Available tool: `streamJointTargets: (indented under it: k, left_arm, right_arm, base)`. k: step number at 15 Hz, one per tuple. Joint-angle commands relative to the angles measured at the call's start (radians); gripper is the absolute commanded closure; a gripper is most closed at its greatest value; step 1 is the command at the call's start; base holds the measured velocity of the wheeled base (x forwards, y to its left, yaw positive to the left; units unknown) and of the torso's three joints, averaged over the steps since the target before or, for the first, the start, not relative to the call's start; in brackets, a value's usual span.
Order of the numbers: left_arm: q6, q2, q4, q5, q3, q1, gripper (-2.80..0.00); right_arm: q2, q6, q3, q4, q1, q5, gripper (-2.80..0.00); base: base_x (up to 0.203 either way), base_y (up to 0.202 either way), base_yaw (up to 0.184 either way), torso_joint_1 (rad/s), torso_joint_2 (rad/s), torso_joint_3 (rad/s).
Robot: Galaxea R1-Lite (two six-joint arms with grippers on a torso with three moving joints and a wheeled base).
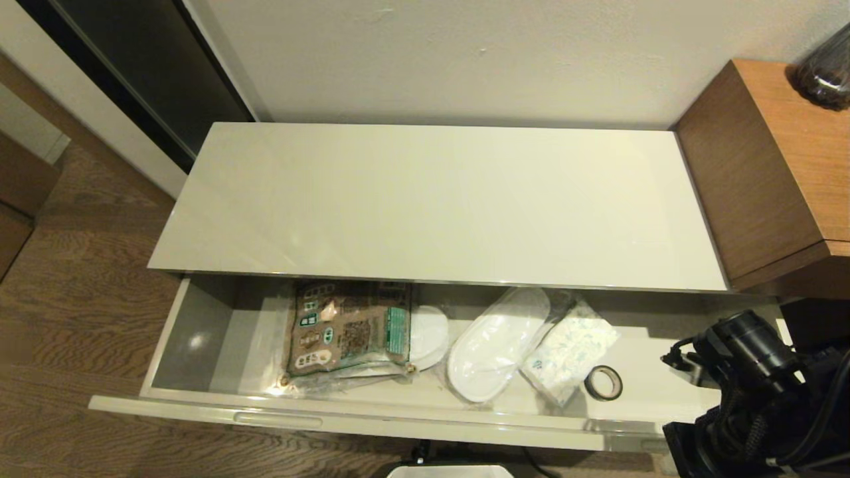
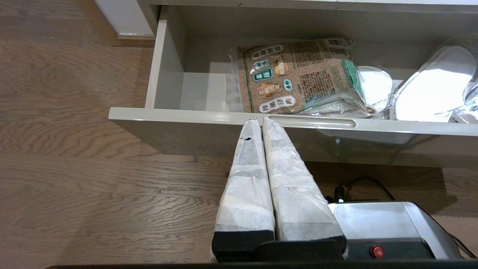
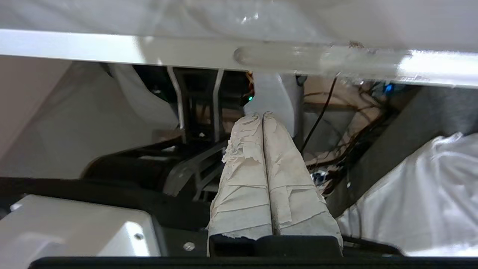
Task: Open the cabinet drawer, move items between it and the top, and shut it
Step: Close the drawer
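Observation:
The cabinet drawer stands pulled out below the top, which is bare. Inside lie the white slipper in clear plastic and, touching its right side, the tissue pack. My left gripper is shut and holds nothing. Its tips sit at the drawer's front edge, at the left end of a recessed slot. My right gripper is shut and empty, low in front of the drawer front. Only the right arm shows in the head view.
A brown-and-green printed packet lies in the drawer's left half, over a white rounded item. A small black tape ring lies right of the tissue pack. The brown wooden side cabinet adjoins the top's right end, with a dark jar on it.

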Motion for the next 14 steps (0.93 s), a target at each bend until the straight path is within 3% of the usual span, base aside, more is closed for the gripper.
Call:
streamJointTargets:
  k: [1, 4, 9, 14]
  left_arm:
    - [0.0, 0.002, 0.0, 0.0, 0.0, 0.0, 0.0]
    - [0.0, 0.002, 0.0, 0.0, 0.0, 0.0, 0.0]
    - [0.0, 0.002, 0.0, 0.0, 0.0, 0.0, 0.0]
    - [0.0, 0.002, 0.0, 0.0, 0.0, 0.0, 0.0]
  right_arm:
    - [0.038, -0.01, 0.017, -0.008, -0.005, -0.005, 0.0]
    - [0.107, -0.011, 0.014, -0.009, -0.005, -0.014, 0.0]
    - [0.227, 0.02, -0.038, -0.033, -0.009, -0.093, 0.0]
    - [0.269, 0.234, -0.189, -0.082, -0.023, -0.135, 0.0]
  base:
    - [0.0, 0.0, 0.0, 0.0, 0.0, 0.0]
    - [0.0, 0.0, 0.0, 0.0, 0.0, 0.0]
    - [0.0, 0.0, 0.0, 0.0, 0.0, 0.0]
    - [0.0, 0.0, 0.0, 0.0, 0.0, 0.0]
